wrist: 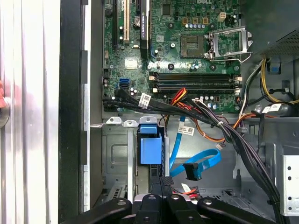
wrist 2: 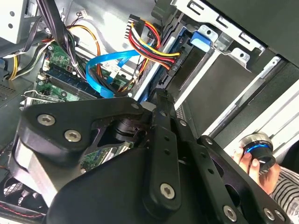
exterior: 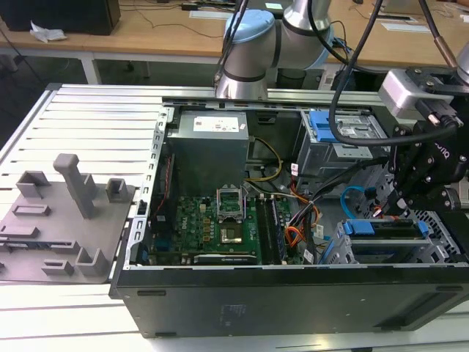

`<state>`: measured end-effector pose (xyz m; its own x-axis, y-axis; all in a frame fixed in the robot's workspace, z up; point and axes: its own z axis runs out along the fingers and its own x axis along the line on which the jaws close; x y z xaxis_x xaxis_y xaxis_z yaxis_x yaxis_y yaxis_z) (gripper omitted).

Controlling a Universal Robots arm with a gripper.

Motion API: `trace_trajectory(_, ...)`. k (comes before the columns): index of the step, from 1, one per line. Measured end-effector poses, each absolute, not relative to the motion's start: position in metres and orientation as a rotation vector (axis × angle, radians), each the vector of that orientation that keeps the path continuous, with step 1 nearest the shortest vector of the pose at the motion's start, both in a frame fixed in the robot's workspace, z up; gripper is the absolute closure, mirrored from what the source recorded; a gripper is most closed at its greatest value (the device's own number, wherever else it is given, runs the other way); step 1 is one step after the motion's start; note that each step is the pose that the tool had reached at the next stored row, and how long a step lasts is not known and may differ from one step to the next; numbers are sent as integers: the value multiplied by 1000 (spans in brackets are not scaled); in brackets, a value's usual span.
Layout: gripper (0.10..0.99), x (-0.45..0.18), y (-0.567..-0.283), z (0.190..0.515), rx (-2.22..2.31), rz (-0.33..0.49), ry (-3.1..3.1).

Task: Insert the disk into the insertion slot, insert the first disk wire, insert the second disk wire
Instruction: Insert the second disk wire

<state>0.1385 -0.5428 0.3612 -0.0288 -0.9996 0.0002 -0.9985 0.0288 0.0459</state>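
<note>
Jaws pressed together, the gripper [wrist 2: 161,100] is hovering at the rear of the disk [exterior: 388,232], which is sitting in the insertion slot [exterior: 444,236] at the four o'clock corner of the case [exterior: 220,293] in the exterior view. Beyond, at the gripper's nine o'clock, the second disk wire [wrist: 208,159] is lying loose, plug unseated. We're working the wire stage, I'd judge, and that's calling for squaring a plug to the disk's connector.
</note>
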Motion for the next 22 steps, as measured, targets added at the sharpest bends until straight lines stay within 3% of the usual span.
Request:
trace_trajectory(2,980,139,-543,361,2167,-51,-2230)
trace_trajectory(3,918,139,-543,361,2167,-51,-2230)
trace_trajectory(4,784,145,-542,361,2166,-53,-2229)
trace_trajectory(9,784,149,-516,361,2167,-54,-2228)
trace_trajectory(22,784,116,-515,363,2215,-38,-2193)
